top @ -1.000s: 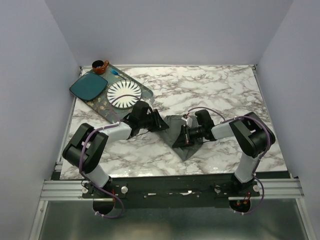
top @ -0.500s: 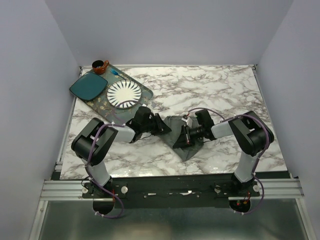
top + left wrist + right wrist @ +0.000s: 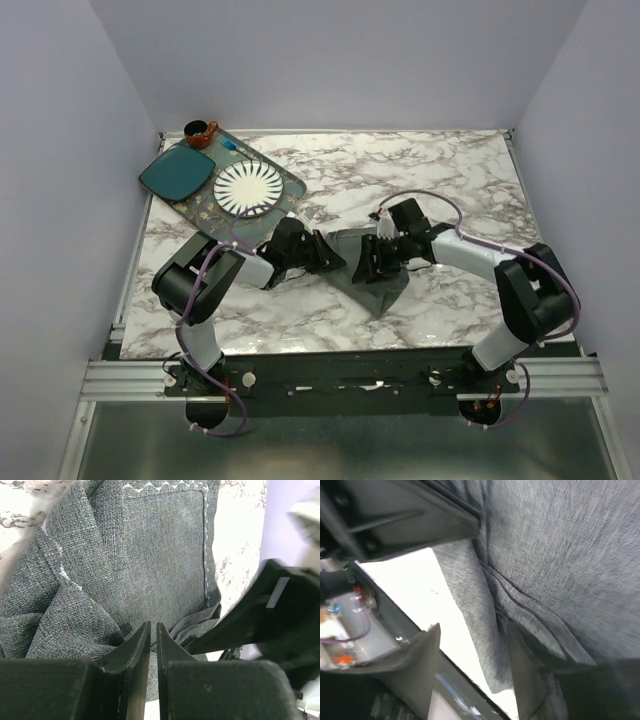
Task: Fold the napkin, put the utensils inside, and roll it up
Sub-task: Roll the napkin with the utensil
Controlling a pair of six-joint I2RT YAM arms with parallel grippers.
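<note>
The dark grey napkin [image 3: 380, 288] lies crumpled on the marble table between my two grippers. My left gripper [image 3: 328, 262] is at its left edge. In the left wrist view its jaws [image 3: 153, 630] are closed to a thin slit over the folded cloth [image 3: 165, 555], and I see nothing held in them. My right gripper [image 3: 368, 262] is over the napkin's middle. In the right wrist view it [image 3: 475, 627] is open, with a hanging edge of the napkin [image 3: 560, 545] between the fingers. A blue utensil is on the tray at the back left.
A patterned tray [image 3: 292, 186] at the back left holds a white ribbed plate [image 3: 247, 189], a teal square plate [image 3: 177, 173] and a brown cup [image 3: 199, 132]. The right gripper's black body [image 3: 270, 620] is close beside the left gripper.
My left gripper has moved right, up to the napkin's left edge. My right arm's elbow has swung out to the right and its gripper has shifted over the napkin.
</note>
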